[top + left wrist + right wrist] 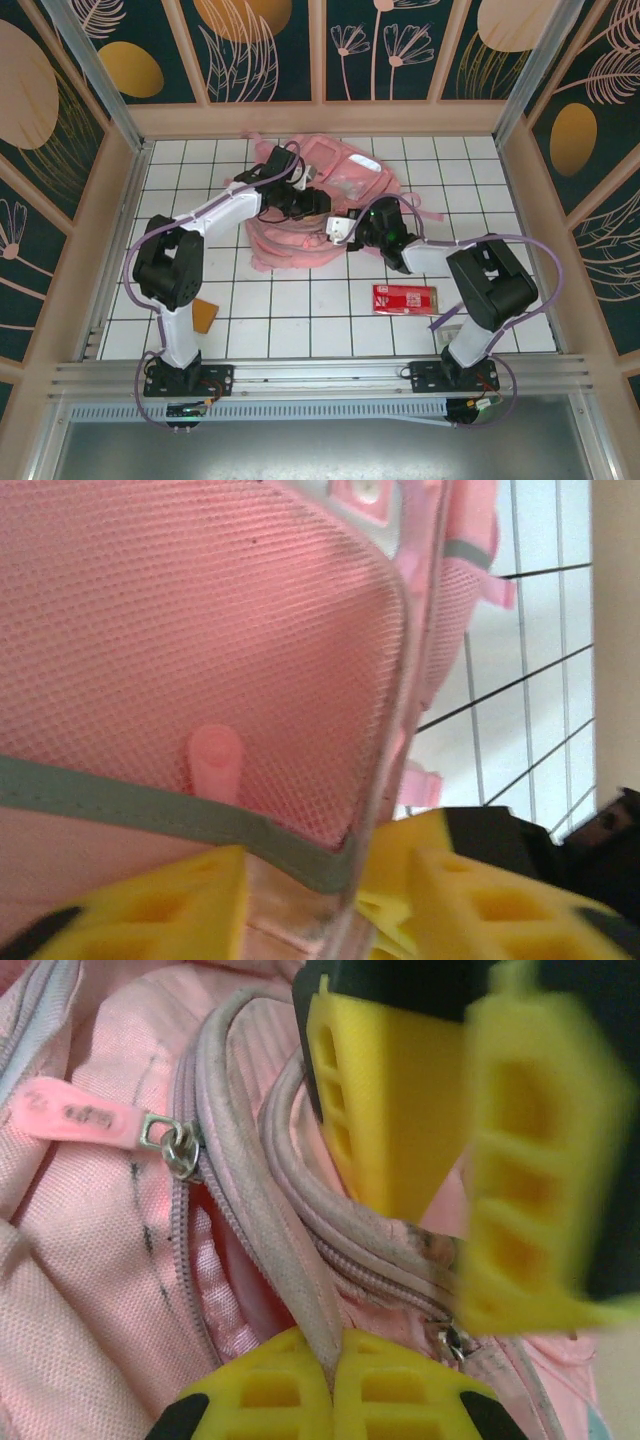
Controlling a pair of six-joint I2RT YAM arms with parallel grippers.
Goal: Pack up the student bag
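The pink student bag lies at the back middle of the tiled table. My left gripper is over the bag's left part. In the left wrist view its yellow fingers stand apart, with a grey-trimmed edge of pink mesh between them, so the left gripper is open. My right gripper is over the bag's middle. It is shut on a worn pink flap beside an open zip of the bag. One of the left fingers shows just beyond that flap.
A red packet lies flat on the tiles in front of the right arm. A small orange-brown piece sits by the left arm's base. A pink zip pull lies left of the pinched flap. Wooden walls enclose the table.
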